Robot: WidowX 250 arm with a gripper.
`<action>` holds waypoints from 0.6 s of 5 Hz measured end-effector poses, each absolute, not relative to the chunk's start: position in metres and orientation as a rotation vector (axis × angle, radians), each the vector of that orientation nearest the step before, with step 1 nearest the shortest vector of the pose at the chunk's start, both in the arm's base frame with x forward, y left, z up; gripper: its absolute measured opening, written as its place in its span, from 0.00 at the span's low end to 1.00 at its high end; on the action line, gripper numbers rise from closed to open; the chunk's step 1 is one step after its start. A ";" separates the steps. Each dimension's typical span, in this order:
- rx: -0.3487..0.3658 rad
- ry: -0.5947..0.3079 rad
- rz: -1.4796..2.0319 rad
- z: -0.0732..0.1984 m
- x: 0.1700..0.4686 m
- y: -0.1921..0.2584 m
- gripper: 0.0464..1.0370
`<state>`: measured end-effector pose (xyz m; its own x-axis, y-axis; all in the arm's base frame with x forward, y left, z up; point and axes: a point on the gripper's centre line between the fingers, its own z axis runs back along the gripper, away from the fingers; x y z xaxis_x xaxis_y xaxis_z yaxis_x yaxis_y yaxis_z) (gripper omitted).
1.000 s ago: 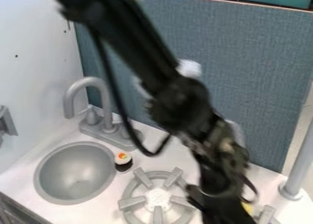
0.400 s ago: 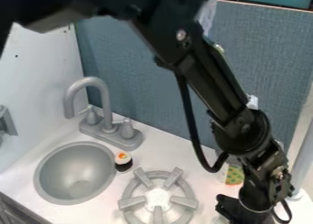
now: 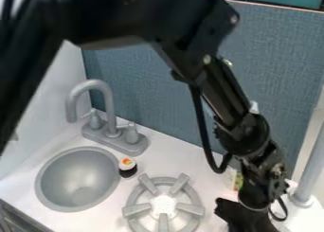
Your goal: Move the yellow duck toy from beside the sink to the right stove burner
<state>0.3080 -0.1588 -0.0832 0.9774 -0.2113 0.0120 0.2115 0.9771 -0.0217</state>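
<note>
Our gripper (image 3: 244,219) hangs low at the lower right; we cannot tell whether it is spread, pressed together or pinching something. At the left we have the round sink (image 3: 76,181), the faucet (image 3: 109,103) behind it, and a toy sushi piece (image 3: 128,165) upright just beside the rim. Next comes the burner (image 3: 136,210), whose prongs could snag us if we swung left too low. Behind the arm sits a patterned thing (image 3: 238,180), partly hidden; our looping cable (image 3: 205,136) could brush and tip it. Rightmost, a swing too wide could knock us against the grey post (image 3: 310,172).
</note>
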 end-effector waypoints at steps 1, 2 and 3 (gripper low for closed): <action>-0.056 -0.011 -0.236 -0.088 0.315 -0.167 0.10; -0.100 -0.020 -0.253 -0.087 0.312 -0.170 0.13; -0.084 0.011 -0.254 -0.078 0.300 -0.170 0.29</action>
<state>0.2997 -0.1696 -0.0779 0.9678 -0.2518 -0.0002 0.2509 0.9644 -0.0842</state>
